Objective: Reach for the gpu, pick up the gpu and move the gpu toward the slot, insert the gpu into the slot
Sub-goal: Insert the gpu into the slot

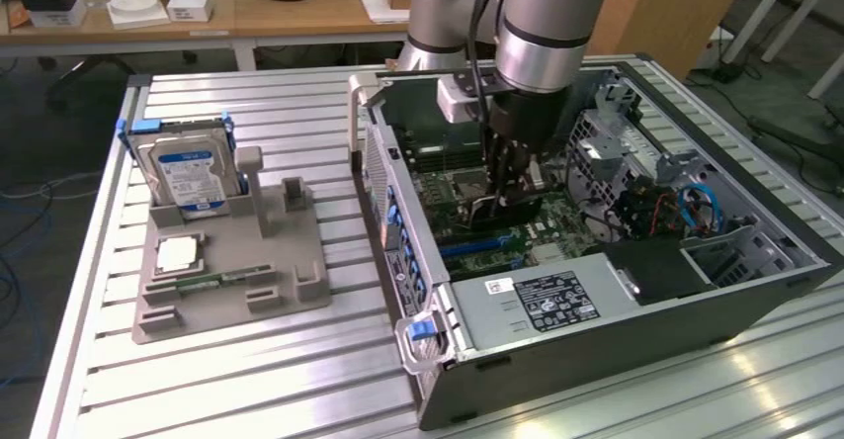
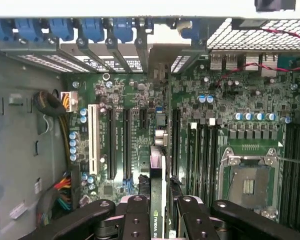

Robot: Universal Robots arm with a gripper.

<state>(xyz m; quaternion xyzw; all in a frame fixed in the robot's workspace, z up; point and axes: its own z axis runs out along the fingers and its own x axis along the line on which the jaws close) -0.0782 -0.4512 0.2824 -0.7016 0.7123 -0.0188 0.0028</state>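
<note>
Deep inside the opened computer case (image 1: 620, 291), on the exterior view's right half of the counter (image 1: 198, 380), hangs the arm with its pincer (image 2: 157, 210) lowered over the motherboard (image 2: 240, 125). Clamps the gpu (image 2: 157, 170) edge-on between two dark fingers (image 2: 137, 215), jaws drawn narrow against the card's flat sides. Holds the card upright, thin edge toward the wrist camera, a green-lettered label visible near the grip. Sits just above the board, in line with the row of long dark expansion slots (image 2: 126, 145); whether the card's edge already touches a slot cannot be told. Crowding close on one side: a white slot (image 2: 93, 145), small blue-topped capacitors (image 2: 72, 145), and a bundle of coloured wires (image 2: 65, 187). On the other side: memory slots (image 2: 205, 160) and the open CPU socket (image 2: 247, 182). Beyond the card, at the case wall, a row of blue bracket clips (image 2: 90, 30) and perforated slot covers (image 2: 250, 32).

On the exterior view's left, well apart from the case: a grey holder tray (image 1: 231, 281) carrying an upright blue-labelled hard drive (image 1: 185, 174), a small square CPU chip (image 1: 177, 253) and a memory stick (image 1: 211, 283) lying flat. Far off, a wooden desk (image 1: 291, 14) with white boxes (image 1: 138, 9).
</note>
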